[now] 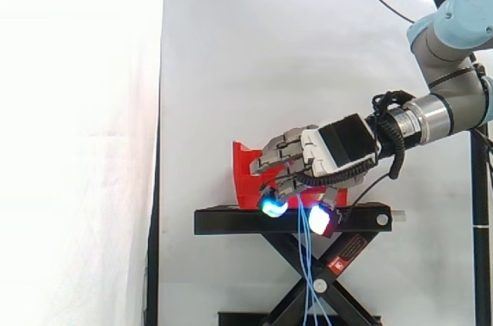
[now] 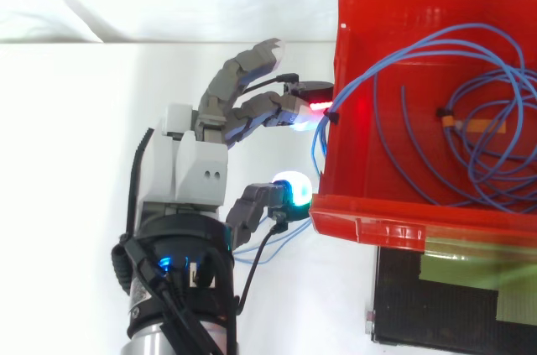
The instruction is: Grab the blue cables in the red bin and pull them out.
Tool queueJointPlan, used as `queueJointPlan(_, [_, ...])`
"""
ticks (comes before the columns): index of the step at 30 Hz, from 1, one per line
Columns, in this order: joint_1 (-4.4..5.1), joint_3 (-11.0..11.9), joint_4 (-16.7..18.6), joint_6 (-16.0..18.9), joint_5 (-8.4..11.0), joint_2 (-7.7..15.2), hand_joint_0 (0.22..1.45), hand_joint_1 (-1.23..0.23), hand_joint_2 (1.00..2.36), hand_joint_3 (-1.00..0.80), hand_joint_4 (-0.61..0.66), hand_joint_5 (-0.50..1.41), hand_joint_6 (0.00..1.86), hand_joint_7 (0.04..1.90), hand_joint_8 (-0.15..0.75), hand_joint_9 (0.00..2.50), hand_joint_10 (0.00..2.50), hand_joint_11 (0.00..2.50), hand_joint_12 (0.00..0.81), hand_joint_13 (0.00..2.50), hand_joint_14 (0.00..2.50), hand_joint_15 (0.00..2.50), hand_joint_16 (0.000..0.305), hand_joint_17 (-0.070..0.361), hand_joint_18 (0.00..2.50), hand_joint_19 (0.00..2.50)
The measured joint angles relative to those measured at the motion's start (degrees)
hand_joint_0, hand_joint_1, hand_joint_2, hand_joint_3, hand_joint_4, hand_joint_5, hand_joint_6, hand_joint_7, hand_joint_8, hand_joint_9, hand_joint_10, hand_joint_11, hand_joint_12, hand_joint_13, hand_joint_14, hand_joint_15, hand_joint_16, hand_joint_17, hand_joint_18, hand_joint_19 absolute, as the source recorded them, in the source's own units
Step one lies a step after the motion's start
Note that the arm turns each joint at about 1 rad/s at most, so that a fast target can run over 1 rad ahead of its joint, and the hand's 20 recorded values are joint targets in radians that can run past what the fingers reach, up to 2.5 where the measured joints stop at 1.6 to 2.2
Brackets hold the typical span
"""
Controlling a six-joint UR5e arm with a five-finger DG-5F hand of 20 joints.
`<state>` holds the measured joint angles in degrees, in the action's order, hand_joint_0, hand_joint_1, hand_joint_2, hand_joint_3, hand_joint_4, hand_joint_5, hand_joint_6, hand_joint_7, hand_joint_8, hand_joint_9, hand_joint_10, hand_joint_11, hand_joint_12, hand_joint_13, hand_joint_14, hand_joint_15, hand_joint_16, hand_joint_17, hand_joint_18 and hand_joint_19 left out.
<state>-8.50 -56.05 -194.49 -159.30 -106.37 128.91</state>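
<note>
I see the robot hand [image 2: 197,166] open beside the red bin [image 2: 377,225], near the blue cables [image 1: 306,260], which trail over the bin's wall and hang down past the black stand [image 1: 231,220].

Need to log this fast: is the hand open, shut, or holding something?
Hand: open; blue cables hang past it over the wall of the red bin.

The hand [image 1: 312,155] sits at the red bin [image 1: 245,176] on the black stand [image 1: 231,221], its open fingers near blue cables [image 1: 306,264] that hang past the stand's front edge.
</note>
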Motion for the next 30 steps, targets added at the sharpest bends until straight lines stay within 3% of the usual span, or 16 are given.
queueJointPlan(18, [0.0, -0.02, 0.42, -2.69, -0.32, 0.02, 0.82, -0.83, 1.0, -1.0, 0.31, 0.83, 0.02, 0.47, 0.316, 0.93, 0.03, 0.8, 0.33, 0.5, 0.02, 0.42, 0.046, 0.103, 0.46, 0.6])
queueJointPlan(30, [-0.11, -0.02, -2.05, -4.98, -0.39, 0.02, 0.82, -0.83, 1.0, -1.0, 0.32, 0.84, 0.01, 0.48, 0.319, 0.92, 0.03, 0.79, 0.329, 0.5, 0.02, 0.42, 0.046, 0.103, 0.46, 0.59])
